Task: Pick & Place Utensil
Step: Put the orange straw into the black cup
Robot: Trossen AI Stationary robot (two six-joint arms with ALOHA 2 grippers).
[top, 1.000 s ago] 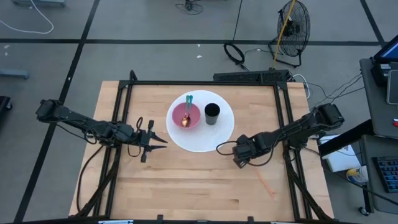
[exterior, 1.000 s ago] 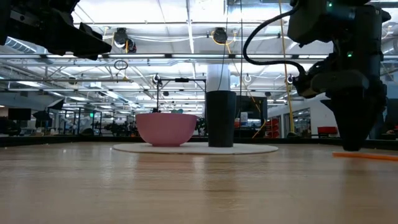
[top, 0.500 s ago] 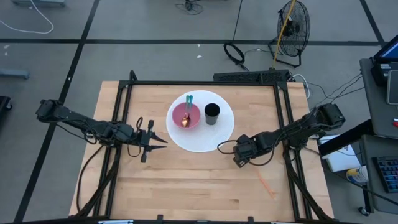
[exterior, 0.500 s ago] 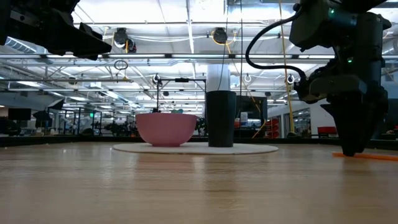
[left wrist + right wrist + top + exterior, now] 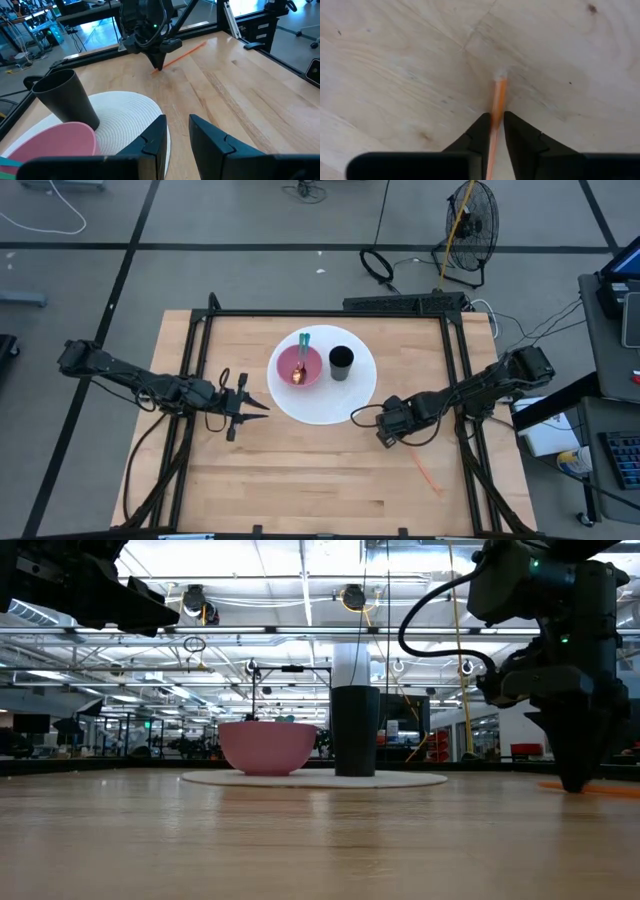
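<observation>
A thin orange stick [image 5: 428, 472] lies flat on the wooden table, near the right side. My right gripper [image 5: 391, 437] points straight down over the stick's end nearest the white plate [image 5: 345, 406] and is closing on it; the left wrist view shows gripper and stick [image 5: 184, 53] from afar. Left of the plate, my left gripper [image 5: 262, 407] hovers above the table, open and holding nothing [image 5: 177, 127]. On the plate stand a pink bowl [image 5: 299, 366] with a teal-handled spoon in it and a black cup [image 5: 341, 362]. My right gripper is closing on the orange stick between its two fingertips [image 5: 482, 131], a short way back from the stick's end [image 5: 499, 89], which pokes out beyond them. The fingers come from above, pointing down, one on each side of the stick. The stick lies flat on the table.
A black metal frame [image 5: 330, 313] runs around the tabletop. Bare wood lies between the plate and the table's near edge. Cables hang from my right arm beside the plate's right rim.
My right gripper is closing its fingers about the end of the orange stick, which stays lying on the table.
</observation>
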